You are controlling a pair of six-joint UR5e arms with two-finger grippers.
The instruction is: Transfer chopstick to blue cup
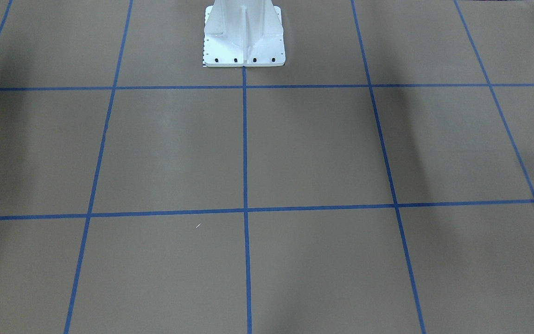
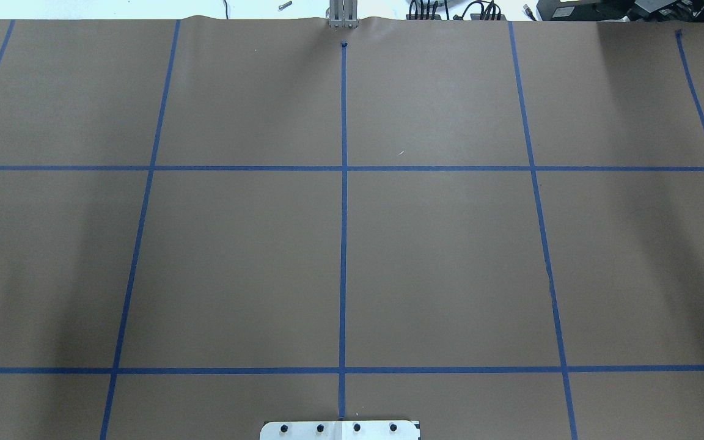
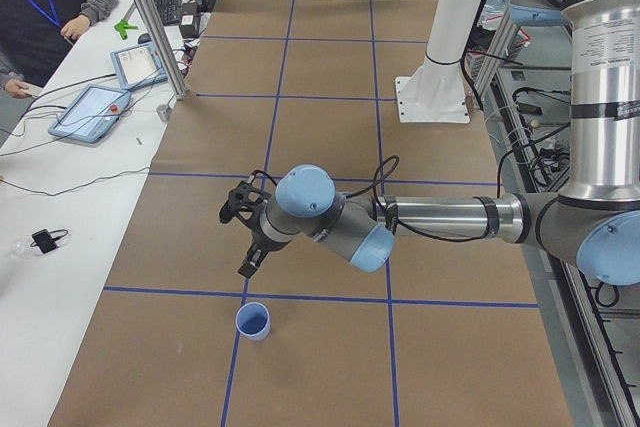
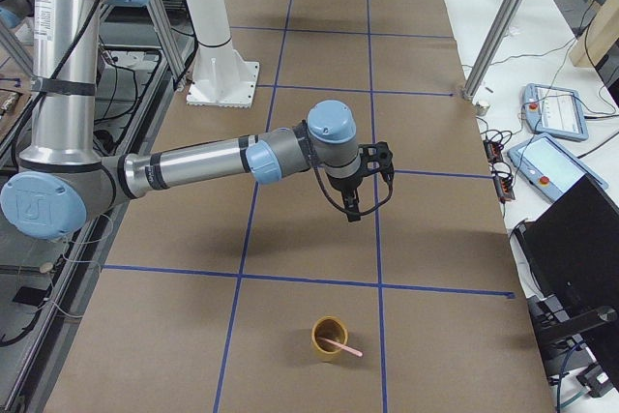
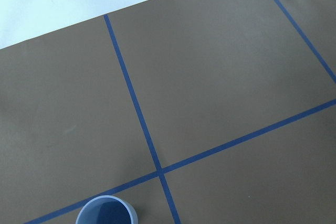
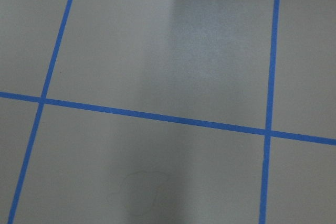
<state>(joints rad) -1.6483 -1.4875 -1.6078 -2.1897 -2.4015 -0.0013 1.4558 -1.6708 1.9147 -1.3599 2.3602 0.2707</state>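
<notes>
The chopstick [image 4: 346, 347] is leaning in the yellow cup [image 4: 324, 353] near your right gripper [image 4: 351, 214]; the blue cup [image 3: 253, 323] is sitting by the left gripper [image 3: 246, 268] (whether either's fingers are apart, I cannot tell); be aiming for the stick's protruding end, lifting straight up.

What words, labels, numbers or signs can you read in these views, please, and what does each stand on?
None can be read clearly.
Label on the left arm: print too small to read.
Label on the right arm: print too small to read.
Logo on the right arm's joint cap: blurred.
Tablet screens: too small to read.
Blue cup: no lettering visible.
</notes>
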